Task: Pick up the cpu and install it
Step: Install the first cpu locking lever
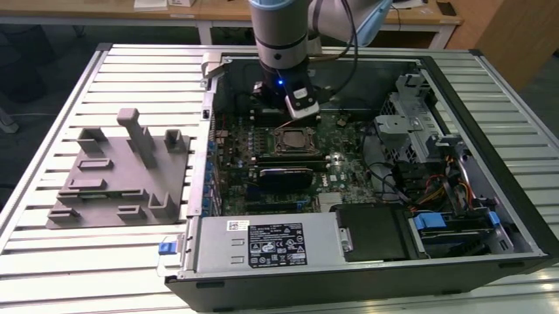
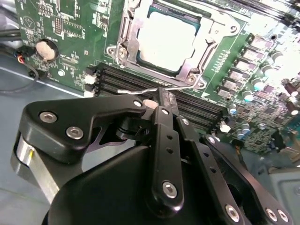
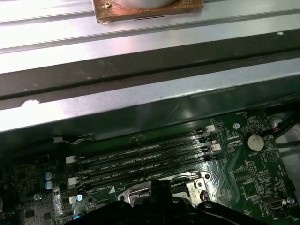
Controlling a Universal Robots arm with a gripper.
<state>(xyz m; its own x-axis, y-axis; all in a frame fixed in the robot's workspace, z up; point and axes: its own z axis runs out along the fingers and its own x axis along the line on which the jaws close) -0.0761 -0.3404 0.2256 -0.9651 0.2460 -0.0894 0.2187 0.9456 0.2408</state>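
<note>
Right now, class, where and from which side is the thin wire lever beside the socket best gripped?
Probably the lever on its straight bare stretch, pinched across from above: it lies low along the memory slots, with the socket frame close beside it.

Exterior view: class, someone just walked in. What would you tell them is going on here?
A robot arm reaches into an open computer case that stands on a slatted table. The cpu lies in its socket on the motherboard, not in the gripper. In the second wrist view the gripper looks shut and empty, with its tip close to the thin socket lever.
</note>
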